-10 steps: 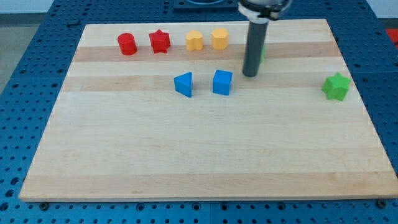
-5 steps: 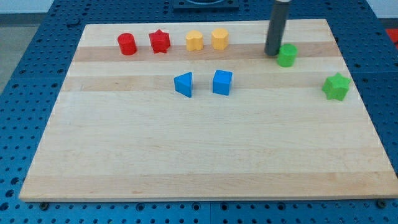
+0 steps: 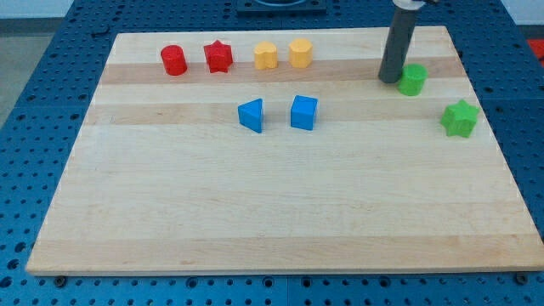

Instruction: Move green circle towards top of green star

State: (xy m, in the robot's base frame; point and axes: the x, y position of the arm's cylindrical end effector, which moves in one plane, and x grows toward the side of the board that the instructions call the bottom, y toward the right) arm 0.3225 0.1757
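Starting at the view's left, the small red cylinder block (image 3: pixel 173 59), red star block (image 3: pixel 218 56), two yellow blocks (image 3: pixel 266 55) and two blue blocks (image 3: pixel 252 115) sit where they were. Our tip (image 3: pixel 390 80), a bare rod with no jaws to open or close, has slid rightward and now touches the green circle block (image 3: pixel 412 80) on its left. The circle has travelled with us, closing on the green star block (image 3: pixel 460 118); it lies up-left of the star, so we judge more rightward pushing is needed.

looks like a lab bench to me: a pale wooden board (image 3: pixel 280 204) sits on a blue perforated table (image 3: pixel 34 127) whose rows of mounting holes show around the frame's edges.
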